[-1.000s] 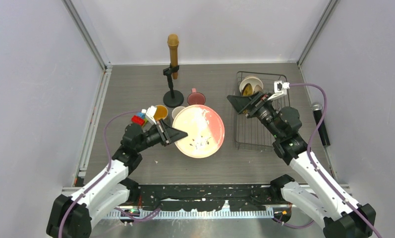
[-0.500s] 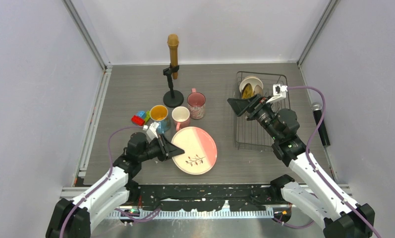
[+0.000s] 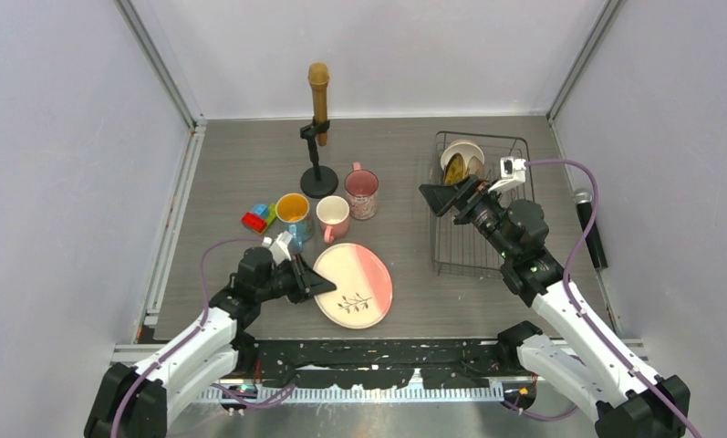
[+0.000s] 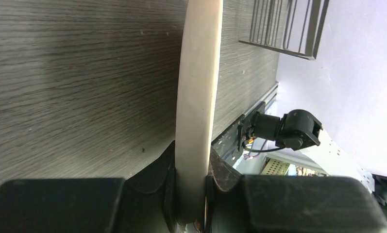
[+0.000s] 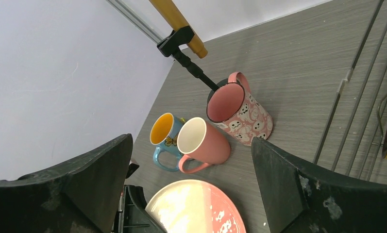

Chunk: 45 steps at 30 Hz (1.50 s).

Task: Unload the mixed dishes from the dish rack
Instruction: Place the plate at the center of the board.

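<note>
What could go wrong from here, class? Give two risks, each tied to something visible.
1. The left hand pinches the large plate by its rim alone. Whether the plate rests on the table is unclear, so letting go may drop it, possibly against the pink mug just beyond.
2. The open right hand hovers by the dish rack, where the white bowl and small yellow plate lean together. Lifting one could topple the other.

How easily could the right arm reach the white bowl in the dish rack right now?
Probably easily. The right pincer is open and empty over the dish rack's left rim, with the white bowl at its far end. Nothing stands between them, though the small yellow plate sits against the bowl.
</note>
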Available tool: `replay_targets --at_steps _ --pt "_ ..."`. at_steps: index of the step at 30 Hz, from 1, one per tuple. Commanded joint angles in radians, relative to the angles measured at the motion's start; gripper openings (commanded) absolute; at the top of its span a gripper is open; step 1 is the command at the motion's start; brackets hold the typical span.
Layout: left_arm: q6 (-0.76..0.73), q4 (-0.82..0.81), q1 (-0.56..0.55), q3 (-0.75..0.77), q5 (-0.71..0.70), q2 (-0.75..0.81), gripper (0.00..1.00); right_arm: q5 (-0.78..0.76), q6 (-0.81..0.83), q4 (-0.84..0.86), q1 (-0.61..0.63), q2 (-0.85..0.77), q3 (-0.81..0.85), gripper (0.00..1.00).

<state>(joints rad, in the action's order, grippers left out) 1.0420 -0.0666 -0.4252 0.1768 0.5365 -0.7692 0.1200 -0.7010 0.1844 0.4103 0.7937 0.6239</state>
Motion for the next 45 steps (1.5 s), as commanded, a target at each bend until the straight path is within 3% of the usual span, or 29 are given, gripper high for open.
replay_targets --at_steps 1,8,18,31,37,45 --pt "-0.014 -0.073 -0.003 0.016 0.014 -0.007 0.0 -0.036 0.034 0.0 0.002 -0.022 0.019 0.99" --pt "-0.054 -0.029 -0.003 0.025 -0.001 -0.058 0.0 -0.048 0.043 -0.013 0.002 -0.024 0.02 0.99" --pt "-0.08 0.039 -0.003 0.04 -0.015 -0.106 0.24 -0.086 0.076 -0.061 0.002 -0.047 0.019 0.99" --pt "-0.078 0.094 -0.003 0.039 -0.048 -0.099 0.29 -0.11 0.092 -0.088 0.002 -0.066 0.007 0.99" --pt "-0.076 0.112 -0.003 0.039 -0.064 -0.099 0.43 -0.114 0.096 -0.096 0.002 -0.068 0.008 0.99" --pt "-0.074 0.114 -0.003 0.046 -0.075 -0.114 0.45 -0.117 0.099 -0.104 0.002 -0.072 0.008 0.99"
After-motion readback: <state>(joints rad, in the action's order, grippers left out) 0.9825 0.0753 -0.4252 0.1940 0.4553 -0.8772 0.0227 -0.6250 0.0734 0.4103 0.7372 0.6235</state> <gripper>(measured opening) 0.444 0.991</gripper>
